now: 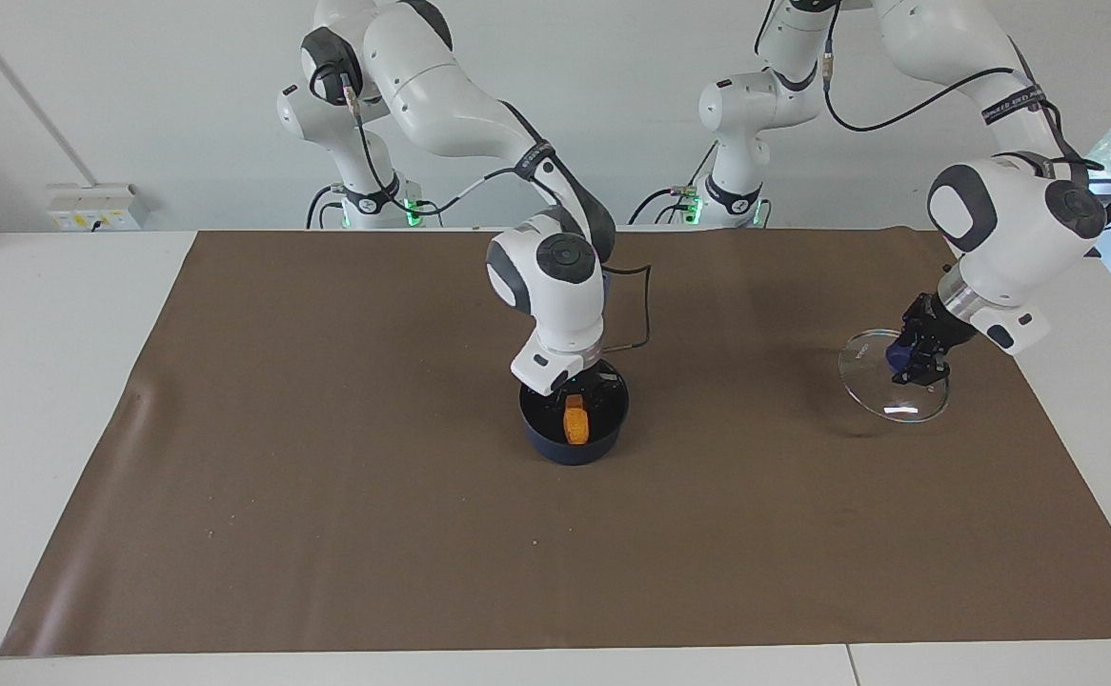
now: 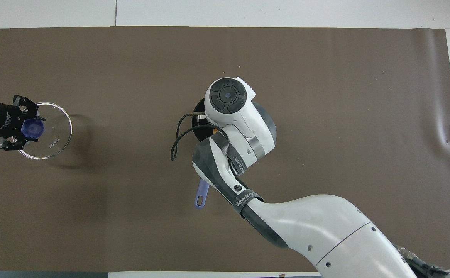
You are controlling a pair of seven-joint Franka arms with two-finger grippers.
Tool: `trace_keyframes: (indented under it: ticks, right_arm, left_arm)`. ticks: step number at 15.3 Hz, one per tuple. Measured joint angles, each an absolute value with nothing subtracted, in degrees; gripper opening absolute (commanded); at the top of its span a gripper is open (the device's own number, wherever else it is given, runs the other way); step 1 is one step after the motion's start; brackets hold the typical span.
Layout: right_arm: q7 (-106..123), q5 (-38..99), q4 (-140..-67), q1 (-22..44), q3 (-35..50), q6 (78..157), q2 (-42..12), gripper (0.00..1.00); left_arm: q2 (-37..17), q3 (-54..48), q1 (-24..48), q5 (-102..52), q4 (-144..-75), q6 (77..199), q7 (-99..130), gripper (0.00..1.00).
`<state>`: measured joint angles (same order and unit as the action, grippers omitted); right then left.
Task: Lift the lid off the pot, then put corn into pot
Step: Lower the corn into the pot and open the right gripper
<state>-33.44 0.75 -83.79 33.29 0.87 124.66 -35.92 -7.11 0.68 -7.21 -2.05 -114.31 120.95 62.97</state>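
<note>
With the lid (image 1: 889,381) already off and held clear toward the left arm's end of the table, the second step, putting the corn (image 1: 575,421) into the pot (image 1: 573,424), is in hand.

Left gripper (image 1: 918,367): its fingers close on the blue knob (image 2: 32,127). The lid hangs about level, low over the mat (image 1: 327,534), well apart from the pot. Its rim is clear of the mat. This arm is moving.

Right gripper (image 1: 576,395): it reaches down into the mouth of the pot at mid-table. The corn shows upright directly below the wrist, inside the rim. The wrist hides the fingers in both views, so it cannot be told whether they grip the corn or have let go.

Pot: it stands on the mat, its handle (image 2: 202,193) pointing toward the robots.

Next move, as judged: open the fingers if they still grip the corn, then raise the right gripper straight up without catching the rim. A sideways pull could shift or tip the light pot.

Surface: a brown mat covers a white table (image 1: 41,381); slight wrinkles show at one edge. Room: a plain white wall (image 1: 136,95) rises at the robots' end, with a socket strip (image 1: 93,205) on it.
</note>
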Motion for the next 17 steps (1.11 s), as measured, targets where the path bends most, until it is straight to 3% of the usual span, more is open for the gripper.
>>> trace_keyframes:
  ticks: [1,2,6,11,15,16,17]
  right_arm:
    - [-33.44,0.76,-83.82,33.31,0.87,124.7,-36.02,0.82]
    - [-33.44,0.76,-83.81,33.3,0.87,124.7,-36.01,1.0]
    - [-33.44,0.73,-83.04,33.3,0.85,122.78,-36.03,1.0]
    - [-33.44,0.7,-72.4,32.16,0.31,110.14,-35.97,1.0]
    - [-27.52,0.32,-65.82,25.86,-0.07,100.06,-33.94,1.0]
    - [-24.33,0.31,-65.23,23.31,-0.16,97.7,-32.53,1.0]
    - [-21.42,0.3,-64.8,20.44,-0.21,95.26,-30.81,1.0]
  left_arm:
    - [-6.57,0.79,-7.49,-2.05,-116.99,124.47,64.05,0.02]
    - [-6.28,0.79,-7.65,-2.05,-119.2,127.11,65.26,0.02]
    - [-6.18,0.39,-7.63,-2.05,-122.19,129.88,71.83,0.02]
    - [-6.27,0.07,-7.54,-2.05,-123.26,131.74,77.67,0.01]
    - [-6.84,0.08,-7.54,-2.05,-124.78,133.29,78.05,0.01]
    - [-7.1,0.09,-7.56,-2.05,-124.98,133.45,78.07,0.04]
    - [-7.32,0.1,-7.57,-2.05,-125.0,133.6,78.07,0.25]
